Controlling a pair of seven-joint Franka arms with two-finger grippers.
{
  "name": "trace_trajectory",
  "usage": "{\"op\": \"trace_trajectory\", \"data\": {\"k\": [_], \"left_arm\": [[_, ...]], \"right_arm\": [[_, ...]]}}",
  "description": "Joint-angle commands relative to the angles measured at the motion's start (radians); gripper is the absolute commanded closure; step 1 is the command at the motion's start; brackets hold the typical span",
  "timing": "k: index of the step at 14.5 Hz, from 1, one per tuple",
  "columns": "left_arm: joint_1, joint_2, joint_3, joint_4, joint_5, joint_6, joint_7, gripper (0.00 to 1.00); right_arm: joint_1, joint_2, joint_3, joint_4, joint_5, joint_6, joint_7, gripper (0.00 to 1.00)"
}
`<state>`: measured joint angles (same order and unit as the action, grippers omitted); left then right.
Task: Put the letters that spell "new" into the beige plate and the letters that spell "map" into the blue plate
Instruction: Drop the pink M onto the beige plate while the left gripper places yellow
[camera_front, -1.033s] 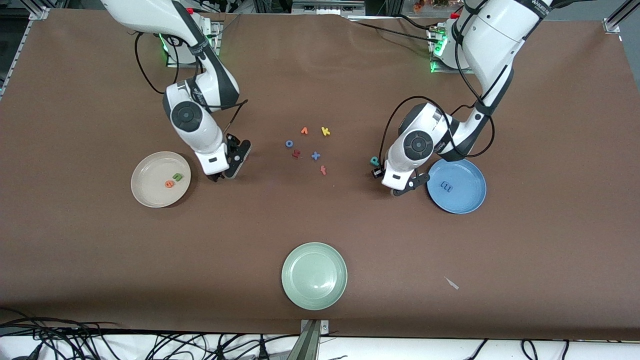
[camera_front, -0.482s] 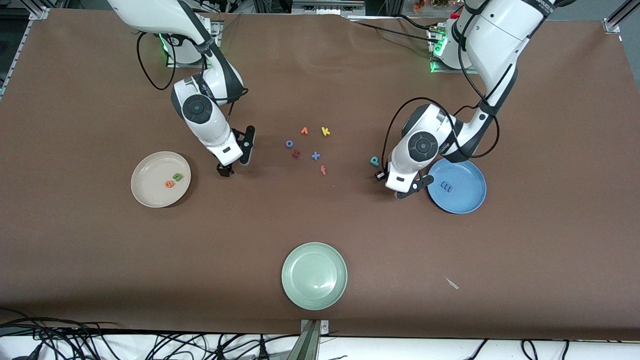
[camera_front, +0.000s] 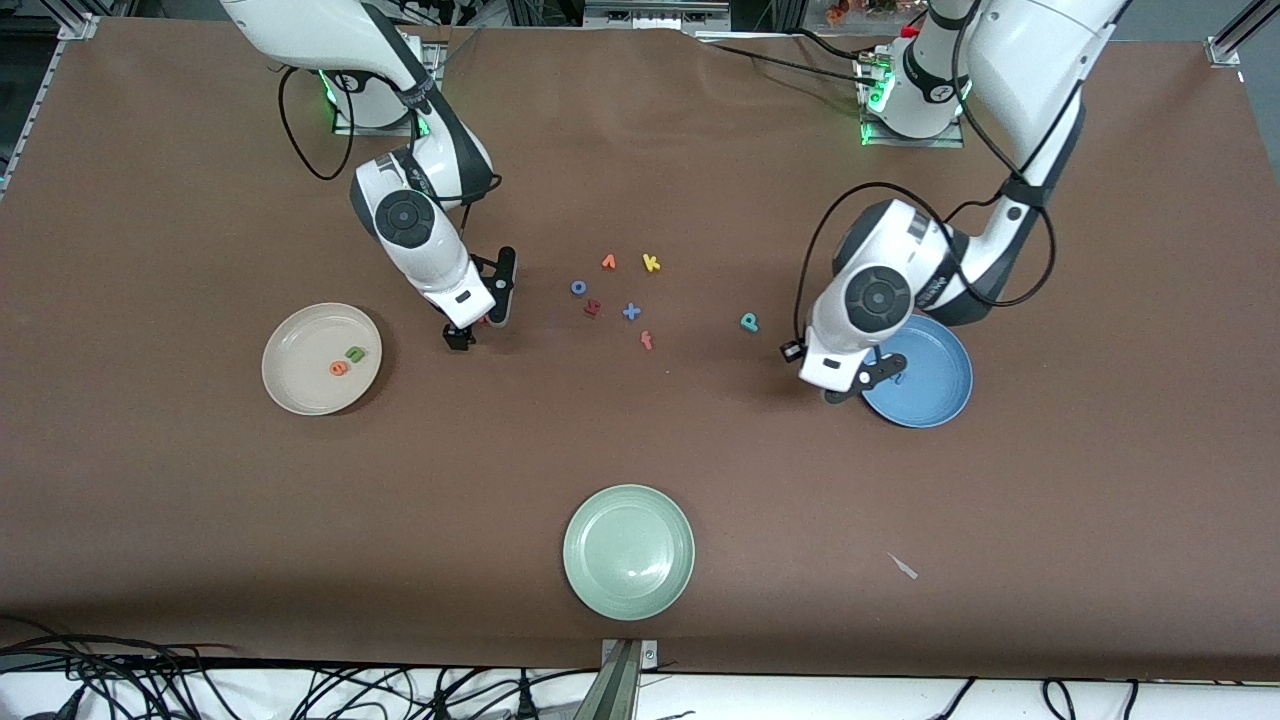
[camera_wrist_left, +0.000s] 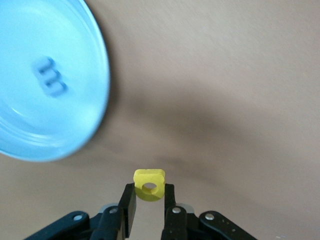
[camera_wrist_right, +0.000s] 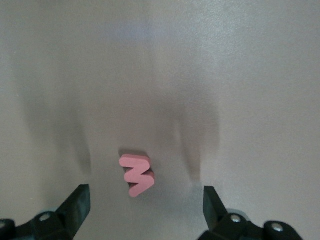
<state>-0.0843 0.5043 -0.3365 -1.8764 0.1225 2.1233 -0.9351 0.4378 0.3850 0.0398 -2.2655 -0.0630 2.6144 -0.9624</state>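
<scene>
Yellow a (camera_wrist_left: 149, 184): small foam block, round hole, pinched upright in left gripper (camera_wrist_left: 149, 202).

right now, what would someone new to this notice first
Probably the left gripper shut on the yellow a, held just beside the blue plate where the light blue m already lies. Then the right gripper, open over the pinkish-red w on the cloth, near the beige plate holding the green n and orange e.
</scene>
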Motion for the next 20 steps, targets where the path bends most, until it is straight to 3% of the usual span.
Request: {"op": "trace_trajectory", "data": {"k": [1, 6, 9, 10, 12, 14, 17, 20], "left_arm": [[0.087, -0.007, -0.003, -0.004, 0.060, -0.023, 0.140, 0.91], [0.162, 0.006, -0.004, -0.018, 0.134, -0.022, 0.232, 0.90], [0.179, 0.020, -0.004, -0.026, 0.154, -0.022, 0.234, 0.84], [0.179, 0.025, -0.004, -0.027, 0.154, -0.022, 0.234, 0.74], [0.181, 0.022, -0.006, -0.026, 0.154, -0.023, 0.233, 0.29], [0.181, 0.011, -0.013, -0.021, 0.152, -0.031, 0.219, 0.01], [0.169, -0.010, -0.019, -0.009, 0.138, -0.069, 0.214, 0.01], [0.170, -0.017, -0.033, -0.009, 0.137, -0.072, 0.214, 0.01]], "right_arm": [[-0.005, -0.003, 0.015, -0.016, -0.012, 0.019, -0.018, 0.01], [-0.007, 0.020, 0.026, -0.012, -0.012, 0.029, -0.021, 0.08], [-0.007, 0.026, 0.026, -0.011, -0.012, 0.029, -0.059, 0.36], [-0.007, 0.026, 0.026, -0.011, -0.012, 0.027, -0.061, 0.47], [-0.007, 0.026, 0.026, -0.011, -0.012, 0.027, -0.061, 0.76], [-0.007, 0.026, 0.026, -0.011, -0.012, 0.027, -0.071, 1.00], [-0.007, 0.011, 0.026, 0.015, -0.011, 0.009, -0.072, 1.00], [-0.017, -0.012, 0.003, 0.148, 0.003, -0.243, -0.062, 1.00]]}}
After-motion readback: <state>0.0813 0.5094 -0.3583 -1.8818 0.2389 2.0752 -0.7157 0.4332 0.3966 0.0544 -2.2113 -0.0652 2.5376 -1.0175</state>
